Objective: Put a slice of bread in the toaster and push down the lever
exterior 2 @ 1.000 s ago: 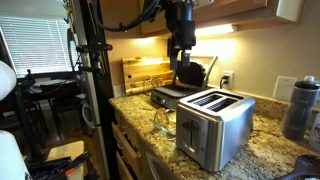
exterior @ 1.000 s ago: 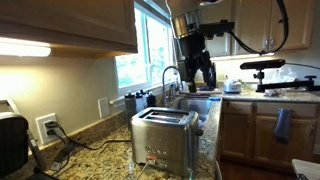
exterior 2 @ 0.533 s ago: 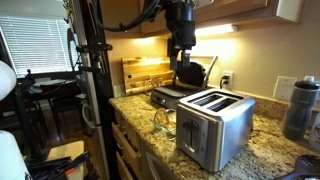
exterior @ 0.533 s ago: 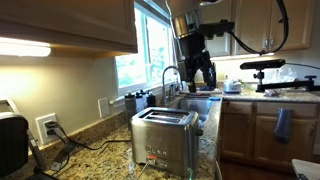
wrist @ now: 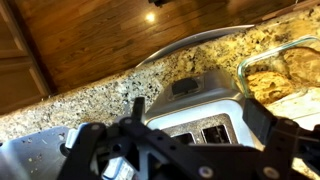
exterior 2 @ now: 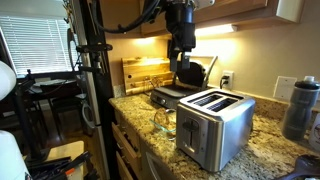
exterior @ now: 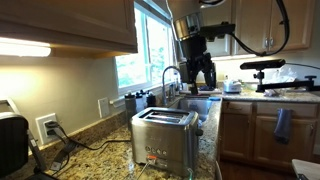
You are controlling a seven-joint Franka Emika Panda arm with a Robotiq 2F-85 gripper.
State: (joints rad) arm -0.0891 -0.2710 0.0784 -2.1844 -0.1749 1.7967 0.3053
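The steel two-slot toaster (exterior: 165, 137) (exterior 2: 214, 124) stands on the granite counter, and the wrist view shows its two empty slots (wrist: 200, 112) from above. A tan slice of bread (wrist: 266, 86) lies in a clear glass dish (wrist: 295, 52) beside the toaster. In an exterior view the dish (exterior 2: 163, 121) sits by the counter edge, its contents too faint to make out. My gripper (exterior: 203, 77) (exterior 2: 186, 72) (wrist: 170, 132) hangs open and empty in the air, above and behind the toaster and touching nothing.
A wooden cutting board (exterior 2: 145, 72) leans on the back wall behind a dark appliance (exterior 2: 172, 95). A grey bottle (exterior 2: 300, 108) stands past the toaster. A faucet (exterior: 170, 76) and sink lie behind it, and a black appliance (exterior: 10, 145) with cords (exterior: 65, 150) sits near the wall socket.
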